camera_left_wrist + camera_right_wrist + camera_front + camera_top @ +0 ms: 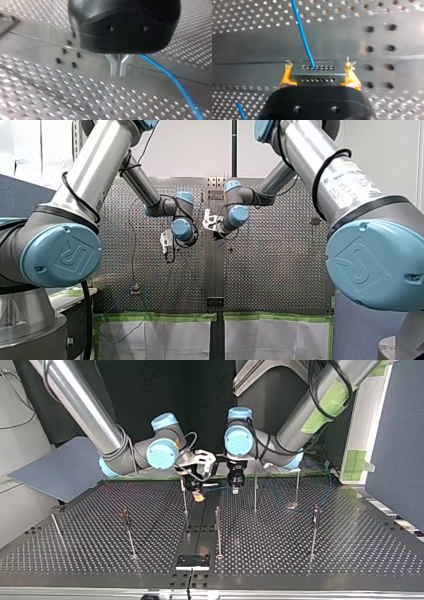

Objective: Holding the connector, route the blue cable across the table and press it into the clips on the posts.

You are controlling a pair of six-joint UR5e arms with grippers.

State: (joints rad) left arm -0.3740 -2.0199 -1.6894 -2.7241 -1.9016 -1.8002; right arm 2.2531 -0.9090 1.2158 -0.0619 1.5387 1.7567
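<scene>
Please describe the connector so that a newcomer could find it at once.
On the perforated table, look at the top view's far middle, where my right gripper hangs. Between its yellow pads sits the connector: the only grey block with rows of holes, blue cable leaving it.

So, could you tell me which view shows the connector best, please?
The right wrist view: the connector sits clamped between my right claw's yellow pads, blue cable leaving it. The top view shows only a speck there; the front and left wrist views miss it.
</scene>
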